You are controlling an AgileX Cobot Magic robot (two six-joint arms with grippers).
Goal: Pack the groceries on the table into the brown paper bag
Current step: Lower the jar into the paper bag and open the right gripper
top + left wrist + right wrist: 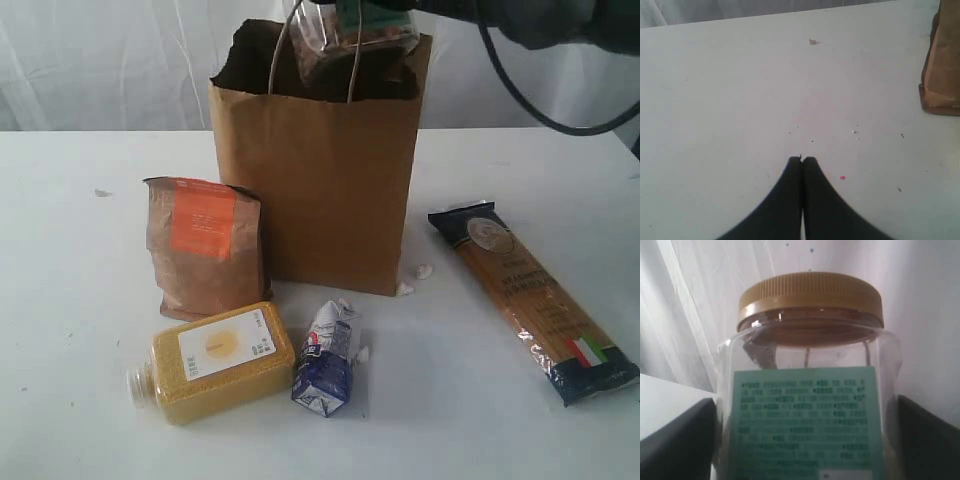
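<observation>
A clear jar (pixel 352 48) with a yellow lid hangs in the open mouth of the brown paper bag (pixel 320 190) at the upper centre of the frame, clamped between the wide-set black fingers (pixel 675 445) of the right gripper (pixel 807 410), with a black cable (pixel 520 95) trailing off to the upper right. The bag's thin string handles (pixel 352 75) cross in front of the jar. That arm's wrist camera faces the jar's green printed label (pixel 802 420), with a finger on either side. The bag stands upright on the white table (pixel 80 330), ragged rim up. Four groceries remain outside it. A brown pouch with an orange label (pixel 205 255) stands just beside the bag's left side. Below it in the frame a yellow grain bottle (pixel 215 360) lies on its side, next to a crumpled blue-white carton (pixel 328 362). On the right, apart from the bag, a long spaghetti packet (pixel 530 300) lies diagonally. A few white crumbs (pixel 415 278) sit at the bag's lower right corner. The left gripper (pixel 801 160), seen only by its own wrist camera, hovers over the specked tabletop with its two black tips pressed together
</observation>
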